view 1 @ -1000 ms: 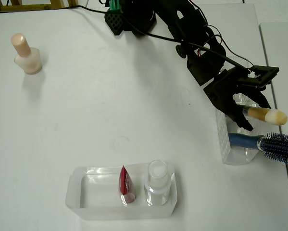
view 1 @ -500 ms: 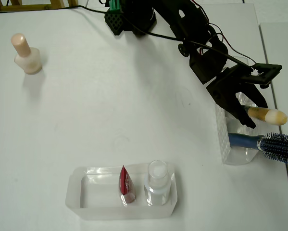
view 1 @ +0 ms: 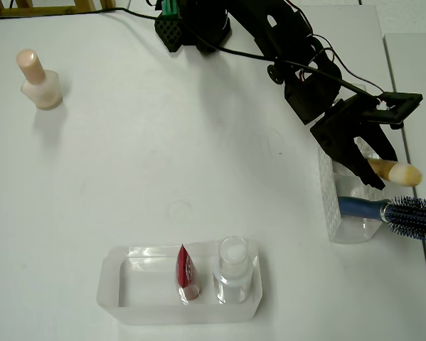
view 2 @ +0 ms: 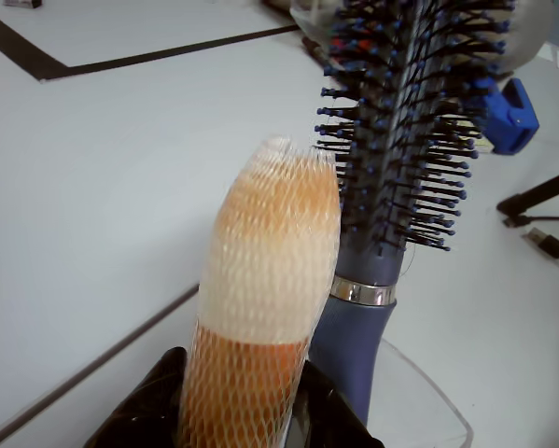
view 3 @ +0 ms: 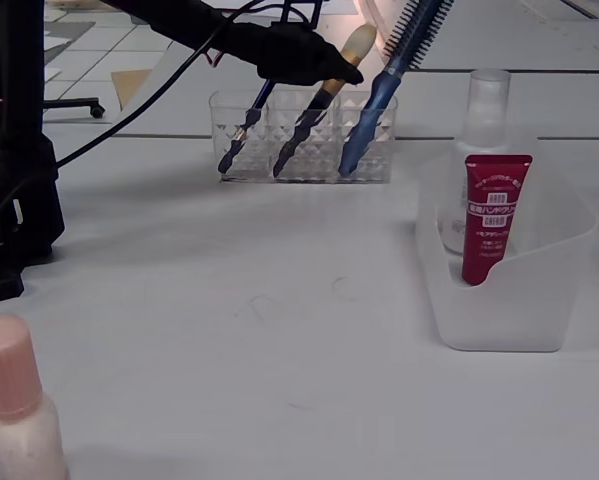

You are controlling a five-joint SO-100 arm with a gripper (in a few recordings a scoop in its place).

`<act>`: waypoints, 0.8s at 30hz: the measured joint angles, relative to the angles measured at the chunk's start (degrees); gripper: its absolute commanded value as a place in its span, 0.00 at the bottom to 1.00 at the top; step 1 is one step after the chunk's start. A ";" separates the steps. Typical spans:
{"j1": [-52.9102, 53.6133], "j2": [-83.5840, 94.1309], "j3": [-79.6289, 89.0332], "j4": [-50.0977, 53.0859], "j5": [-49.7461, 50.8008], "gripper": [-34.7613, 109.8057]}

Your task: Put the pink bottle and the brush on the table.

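The pink bottle [view 1: 40, 84] stands upright on the white table [view 1: 163, 142] at the far left; in the fixed view the pink bottle [view 3: 19, 420] is at the bottom left corner. The brush [view 1: 401, 172] leans out of a clear holder [view 1: 330, 206] at the right, its cream tip wrapped in netting [view 2: 265, 280]. My gripper [view 1: 373, 174] is closing on the brush just below the tip, with a black finger on each side of it in the wrist view [view 2: 242, 406]. In the fixed view the gripper [view 3: 337, 70] hides the part of the brush [view 3: 357, 42] below its tip.
A blue hairbrush [view 1: 405, 212] leans in the same holder right beside the brush [view 2: 400, 140]. A dark thin stick [view 3: 241, 130] stands in the holder's left cell. A clear tray [view 1: 109, 284] near the front holds a red tube [view 1: 186, 273] and a clear bottle [view 1: 232, 270].
My gripper has slid a little to the right along the brush toward its tip and closed in around it. The bottle and tray have not moved.
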 measured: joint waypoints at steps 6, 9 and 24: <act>-0.09 0.00 0.00 0.00 0.09 0.28; -0.18 0.00 0.00 0.00 0.18 0.24; -0.18 0.09 -0.26 0.00 0.18 0.24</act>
